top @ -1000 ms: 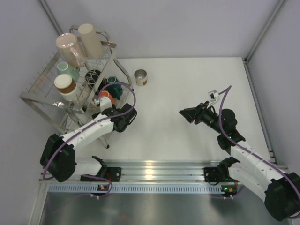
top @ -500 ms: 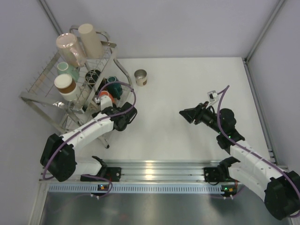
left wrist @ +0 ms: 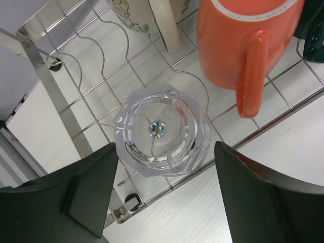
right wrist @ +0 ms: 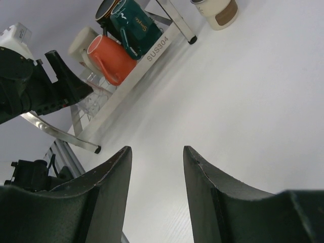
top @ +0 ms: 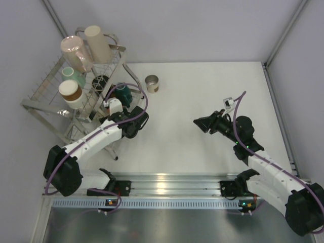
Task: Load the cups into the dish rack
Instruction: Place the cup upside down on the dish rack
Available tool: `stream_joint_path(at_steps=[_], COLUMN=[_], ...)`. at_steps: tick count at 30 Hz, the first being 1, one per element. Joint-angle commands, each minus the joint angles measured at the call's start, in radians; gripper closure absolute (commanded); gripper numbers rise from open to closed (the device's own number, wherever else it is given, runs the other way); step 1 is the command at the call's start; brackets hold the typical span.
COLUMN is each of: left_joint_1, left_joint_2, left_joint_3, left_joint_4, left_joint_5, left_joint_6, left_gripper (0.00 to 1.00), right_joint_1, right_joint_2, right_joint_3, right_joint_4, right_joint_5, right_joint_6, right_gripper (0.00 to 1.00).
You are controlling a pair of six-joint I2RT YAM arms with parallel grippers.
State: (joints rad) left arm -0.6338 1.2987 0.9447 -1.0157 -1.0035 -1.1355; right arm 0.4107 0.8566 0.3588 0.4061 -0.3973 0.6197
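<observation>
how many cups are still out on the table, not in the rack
1: the small brown-banded beige cup stands on the white table, just right of the silver wire dish rack. The arms cover some table, so another could be hidden.

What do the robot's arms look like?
The left arm and right arm are white tubes with chunky black joints. A thin purple cable loops along each. The left gripper and right gripper have two flat dark fingers each. A small white box sits by each wrist.

one dish rack (right wrist: 154, 49), at least eight cups (top: 70, 92) in it, one cup (top: 152, 83) on the table (top: 202, 86), two robot arms (top: 96, 137).
</observation>
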Motion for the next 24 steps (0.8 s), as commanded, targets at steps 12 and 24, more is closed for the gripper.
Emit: stream_joint_path(at_steps=[12,24], left_joint_1=[-0.01,-0.012], left_joint_2=[0.062,0.021], left_joint_3=[0.149,0.155], left_joint_4=[-0.018,-0.049], left_joint_5=[-0.018,-0.003], left_joint_6=[0.2,0.201], left_gripper=[0.22,0.22], right_joint_1=[0.011,0.011], right_joint_2=[0.01,0.009], right_joint_3=[0.051,0.054], right_joint_4=[0.0,-0.02], right_joint_5=[0.02,0.035], right_joint_6=[-0.037,-0.049], right_gripper=[0.54,0.54])
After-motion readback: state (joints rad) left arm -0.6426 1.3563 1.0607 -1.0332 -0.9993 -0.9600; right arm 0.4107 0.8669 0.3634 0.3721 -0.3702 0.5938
